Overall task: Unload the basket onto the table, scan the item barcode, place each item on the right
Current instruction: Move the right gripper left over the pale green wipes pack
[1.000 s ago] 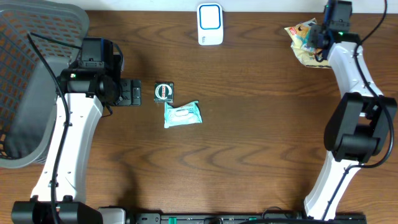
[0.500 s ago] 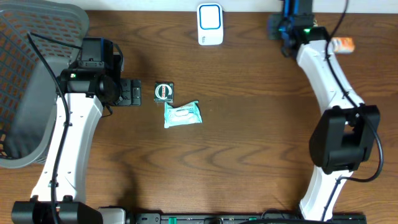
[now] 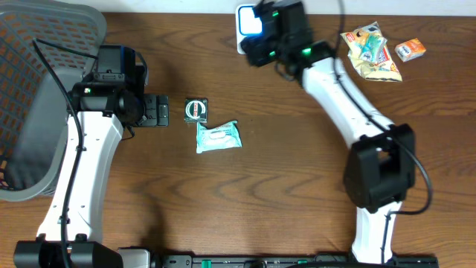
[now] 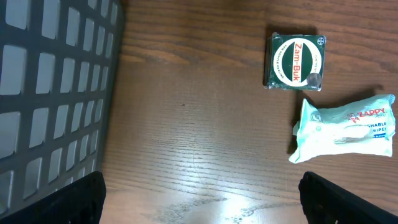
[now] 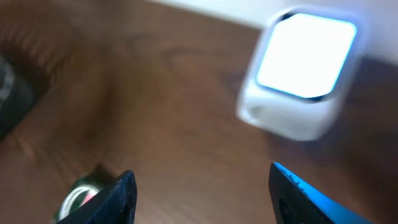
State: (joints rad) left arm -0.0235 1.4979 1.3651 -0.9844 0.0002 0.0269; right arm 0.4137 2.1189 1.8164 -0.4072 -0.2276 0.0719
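The brown wooden worktop [image 3: 297, 186] carries everything, and the biggest thing on it is the grey mesh basket [image 3: 30, 67] filling the 9 to 10 o'clock edge. The right arm [image 3: 349, 112] stretches from 5 o'clock across to 12 o'clock, where its right claw [image 5: 202, 177] hangs just in front of the white barcode scanner [image 3: 251, 18] with the lit blue-white face; in the wrist view the black fingers stand well apart with only bare wood between them, so it grips nothing. The left arm [image 3: 82, 171] runs up the 8 o'clock side and its left claw [image 4: 199, 183] is spread as wide as it goes, empty as well, aimed toward the middle. Of the goods, a crumpled snack packet [image 3: 370, 50] lies at 2 o'clock, a pale green wipes pack [image 3: 218, 137] sits just at 9 o'clock of centre, a small green Zam-Buk box [image 3: 195, 109] lies close beside it at its 11 o'clock, directly ahead of the left claw, and a little orange box [image 3: 410, 49] rests just beside the packet at its 3 o'clock. Nothing is being presented to the scanner, so by my reading no scan is under way: an item has yet to be picked up, carried to 12 o'clock and turned barcode-first to the lit face. Which pieces, if any, are already scanned cannot be told.
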